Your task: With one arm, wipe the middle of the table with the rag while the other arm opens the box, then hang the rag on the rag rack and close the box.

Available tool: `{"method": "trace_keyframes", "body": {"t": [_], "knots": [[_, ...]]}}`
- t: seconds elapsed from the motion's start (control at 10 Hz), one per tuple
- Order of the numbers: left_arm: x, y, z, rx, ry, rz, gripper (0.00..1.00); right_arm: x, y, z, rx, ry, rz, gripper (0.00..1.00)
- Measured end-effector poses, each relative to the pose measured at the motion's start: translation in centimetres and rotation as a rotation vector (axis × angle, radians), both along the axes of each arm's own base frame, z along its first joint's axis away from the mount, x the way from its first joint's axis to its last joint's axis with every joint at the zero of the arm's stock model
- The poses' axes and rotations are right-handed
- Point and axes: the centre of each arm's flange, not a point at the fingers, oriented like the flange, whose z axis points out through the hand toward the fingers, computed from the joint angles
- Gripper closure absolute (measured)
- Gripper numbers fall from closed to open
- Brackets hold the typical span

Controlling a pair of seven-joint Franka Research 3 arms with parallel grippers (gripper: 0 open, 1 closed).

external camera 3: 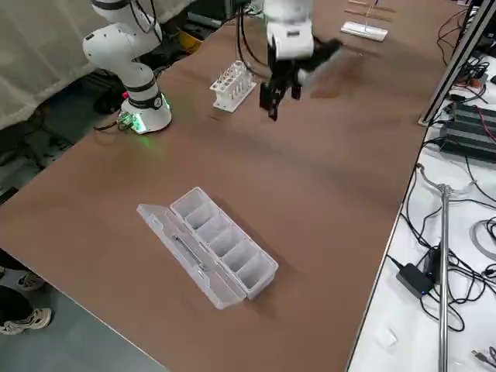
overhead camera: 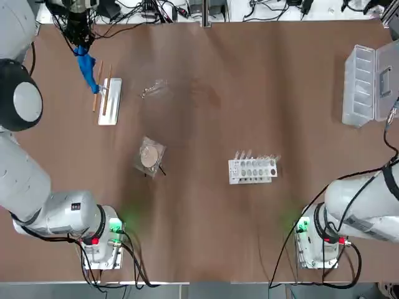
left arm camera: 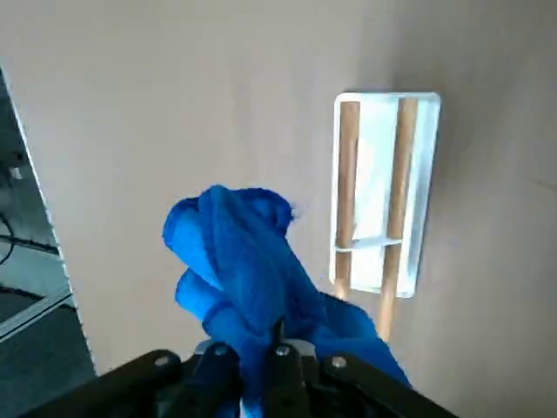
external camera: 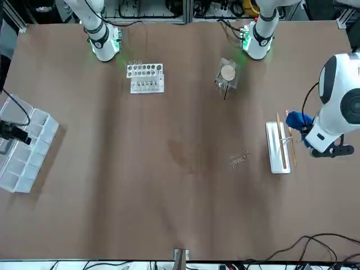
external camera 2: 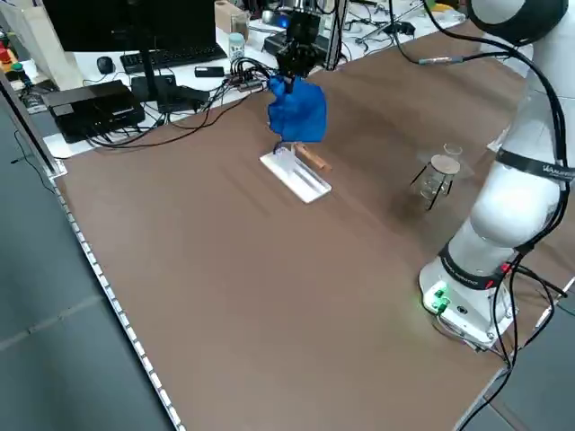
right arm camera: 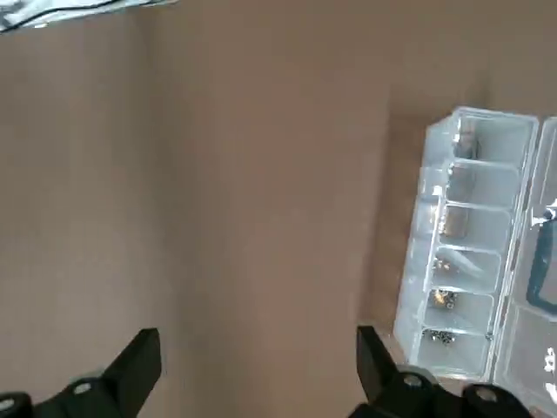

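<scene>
Left gripper [left arm camera: 278, 366] is clamped on the limp, light rag [left arm camera: 248, 279] above the far-left rag rack [left arm camera: 385, 187]; right gripper [right arm camera: 252, 366] spread empty near the open box [right arm camera: 470, 270].

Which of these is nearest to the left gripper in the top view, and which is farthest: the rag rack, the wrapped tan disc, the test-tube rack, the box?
From the left gripper, which holds the rag:
1. rag rack, just beside it.
2. wrapped tan disc, toward the table's middle.
3. test-tube rack, past the middle.
4. box, open at the far right edge.
</scene>
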Motion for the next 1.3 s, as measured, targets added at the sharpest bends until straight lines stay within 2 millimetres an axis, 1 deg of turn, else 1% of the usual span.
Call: {"method": "trace_keyframes", "body": {"t": [0.1, 0.2, 0.3, 0.4, 0.6, 0.7, 0.8, 1.0, 1.1, 1.3], "knots": [[0.4, 0.0, -2.4, 0.009, 0.031, -0.012, 0.91, -1.0, 1.9, 1.8, -0.007, 0.004, 0.027, 0.0], [0.9, -0.4, -4.7, 0.007, 0.051, -0.027, 0.91, -1.8, 3.5, 3.2, -0.014, -0.002, 0.048, 0.0], [1.2, -0.9, -6.6, 0.001, 0.067, -0.04, 0.91, -2.4, 4.1, 4.1, -0.018, -0.007, 0.056, 0.0], [1.5, -1.4, -8.0, -0.007, 0.067, -0.055, 0.91, -2.5, 4.0, 4.2, -0.018, -0.003, 0.055, 0.0], [2.1, -3.0, -9.2, -0.021, 0.04, -0.086, 0.91, -2.5, 4.0, 3.8, -0.018, 0.006, 0.057, 0.0], [2.3, -3.7, -10.0, -0.024, 0.039, -0.093, 0.9, -2.5, 4.3, 3.8, -0.021, 0.007, 0.063, 0.0], [2.3, -3.9, -10.5, -0.024, 0.039, -0.089, 0.85, -2.5, 4.5, 3.7, -0.028, 0.008, 0.063, 0.0], [2.4, -3.2, -10.7, -0.025, 0.041, -0.079, 0.71, -2.7, 4.4, 3.5, -0.038, 0.019, 0.057, 0.0], [2.4, -2.9, -10.7, -0.024, 0.042, -0.073, 0.69, -3.2, 4.5, 3.6, -0.039, 0.021, 0.057, 0.0], [2.4, -2.3, -10.9, -0.024, 0.045, -0.064, 0.67, -4.2, 5.0, 4.1, -0.038, 0.024, 0.066, 0.0]]}}
